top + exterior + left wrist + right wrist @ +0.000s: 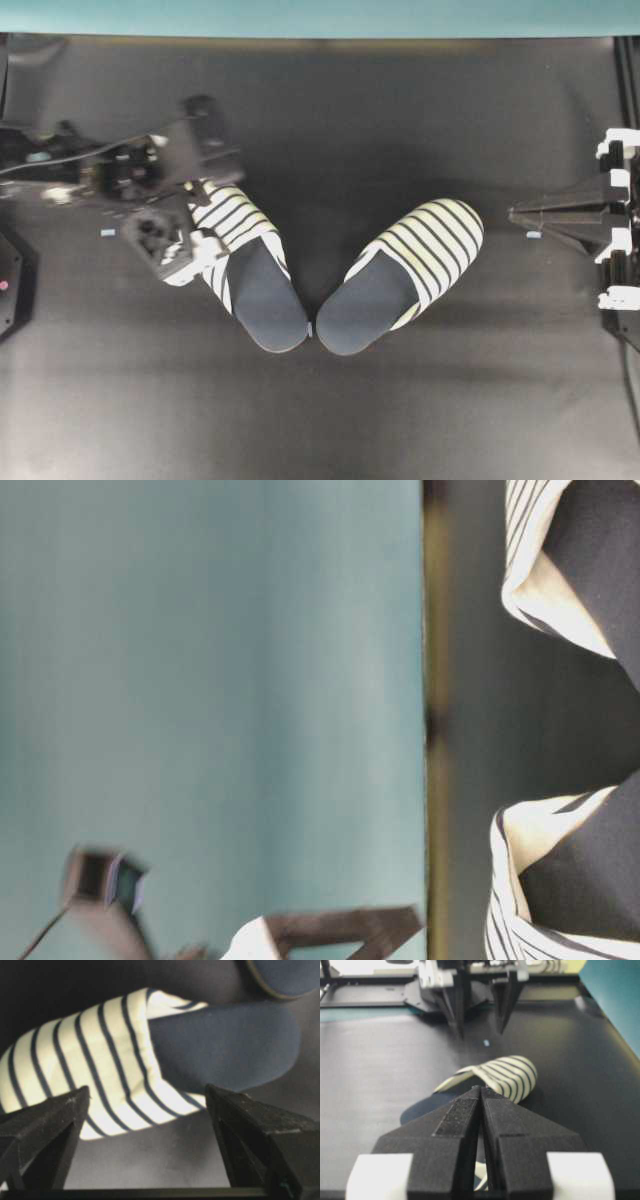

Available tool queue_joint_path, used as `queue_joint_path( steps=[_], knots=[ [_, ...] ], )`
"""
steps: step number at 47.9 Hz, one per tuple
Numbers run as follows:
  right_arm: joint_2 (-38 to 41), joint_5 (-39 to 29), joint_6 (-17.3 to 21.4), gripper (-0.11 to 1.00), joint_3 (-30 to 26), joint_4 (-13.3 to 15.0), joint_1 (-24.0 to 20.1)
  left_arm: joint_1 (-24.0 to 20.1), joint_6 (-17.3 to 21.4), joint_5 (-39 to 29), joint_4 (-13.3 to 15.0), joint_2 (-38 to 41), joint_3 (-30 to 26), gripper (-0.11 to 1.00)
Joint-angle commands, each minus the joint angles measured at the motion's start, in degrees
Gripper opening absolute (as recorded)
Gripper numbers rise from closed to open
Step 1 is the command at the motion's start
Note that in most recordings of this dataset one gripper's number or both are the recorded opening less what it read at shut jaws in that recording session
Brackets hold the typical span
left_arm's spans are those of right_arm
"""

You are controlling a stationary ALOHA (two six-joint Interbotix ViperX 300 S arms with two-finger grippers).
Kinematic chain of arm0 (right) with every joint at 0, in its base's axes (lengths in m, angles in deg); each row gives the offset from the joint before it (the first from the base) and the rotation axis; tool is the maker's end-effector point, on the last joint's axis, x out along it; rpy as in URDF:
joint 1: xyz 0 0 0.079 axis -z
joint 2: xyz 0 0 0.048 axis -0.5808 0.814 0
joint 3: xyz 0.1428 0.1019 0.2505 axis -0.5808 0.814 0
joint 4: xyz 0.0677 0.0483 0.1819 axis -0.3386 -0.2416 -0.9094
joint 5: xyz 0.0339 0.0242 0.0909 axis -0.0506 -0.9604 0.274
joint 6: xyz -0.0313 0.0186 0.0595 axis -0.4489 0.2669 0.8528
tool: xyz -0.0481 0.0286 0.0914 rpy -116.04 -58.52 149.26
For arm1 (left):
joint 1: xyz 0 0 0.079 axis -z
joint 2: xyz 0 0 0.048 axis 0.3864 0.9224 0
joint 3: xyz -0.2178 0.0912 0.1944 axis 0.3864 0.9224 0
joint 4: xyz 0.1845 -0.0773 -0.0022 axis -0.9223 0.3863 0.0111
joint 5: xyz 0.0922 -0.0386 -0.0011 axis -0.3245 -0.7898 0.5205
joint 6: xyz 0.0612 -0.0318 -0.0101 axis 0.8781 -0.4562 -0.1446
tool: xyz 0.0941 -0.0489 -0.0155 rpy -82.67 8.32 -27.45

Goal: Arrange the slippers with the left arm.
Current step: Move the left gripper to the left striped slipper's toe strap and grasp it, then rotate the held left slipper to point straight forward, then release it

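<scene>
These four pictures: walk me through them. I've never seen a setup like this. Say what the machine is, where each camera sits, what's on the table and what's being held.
The machine is two black robot arms at a dark table, each ending in a two-fingered gripper.

The top-down view shows everything: two striped slippers, heels nearly meeting, toes spread apart. The left gripper is over the toe of the left-hand slipper. The other slipper lies free. The right gripper waits at the edge, pointing inward.

The sideways picture comes from a low table-level camera.

The other two cameras ride on the arms. The left one shows its gripper open, fingers on either side of the slipper's edge, gripping nothing yet. The right one shows its gripper closed and empty.
</scene>
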Motion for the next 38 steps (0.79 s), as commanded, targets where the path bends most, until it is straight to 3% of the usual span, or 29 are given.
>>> queue_joint_path(
  steps=[1,15,24,38],
  knots=[
    [-0.09,0.26,0.18,-0.01,-0.26,-0.09,0.26,-0.26,0.00,-2.02,-0.18,4.04,-4.66,0.87],
    [-1.49,0.18,0.26,-0.01,0.70,-0.09,0.26,-1.76,-0.79,-4.31,-0.26,13.36,-10.28,0.87],
    [-2.37,-0.44,0.26,-0.01,1.23,-0.09,0.26,-2.11,-4.66,-6.68,-0.26,15.03,-10.90,0.87],
    [-3.16,-1.14,0.18,-0.01,1.32,-0.09,0.26,-2.64,-5.01,-6.77,-0.79,16.52,-9.40,0.86]
  ],
)
